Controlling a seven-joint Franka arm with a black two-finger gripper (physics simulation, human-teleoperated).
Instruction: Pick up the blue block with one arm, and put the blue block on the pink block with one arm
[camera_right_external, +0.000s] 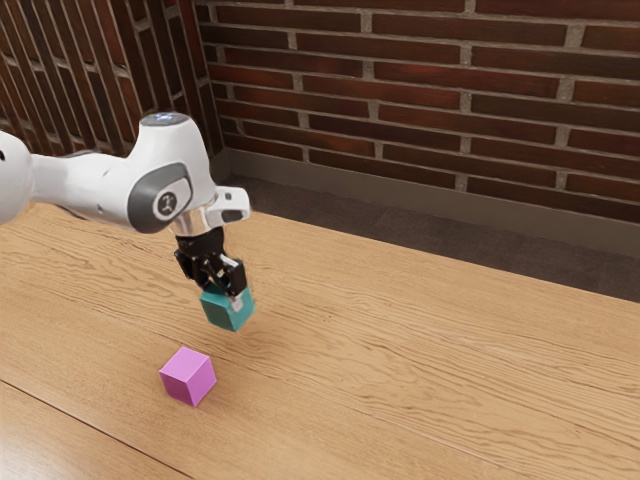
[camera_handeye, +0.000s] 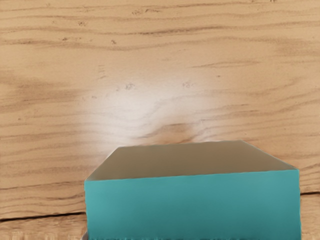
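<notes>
A teal-blue block (camera_right_external: 228, 310) hangs in the air above the wooden table (camera_right_external: 420, 340), with my black gripper (camera_right_external: 222, 290) shut on its top. The wrist view has the same block (camera_handeye: 192, 205) large and close just under my hand, with bare wood grain beyond it. A pink block (camera_right_external: 188, 376) rests on the table, below the held block and a little toward the exterior view's left. The two blocks are apart, with a gap of air between them.
A brick wall (camera_right_external: 420, 90) runs behind the table, with a dark floor strip (camera_right_external: 450, 235) between them. A seam in the tabletop (camera_right_external: 80, 420) crosses the near left corner. Open wood stretches toward the exterior view's right.
</notes>
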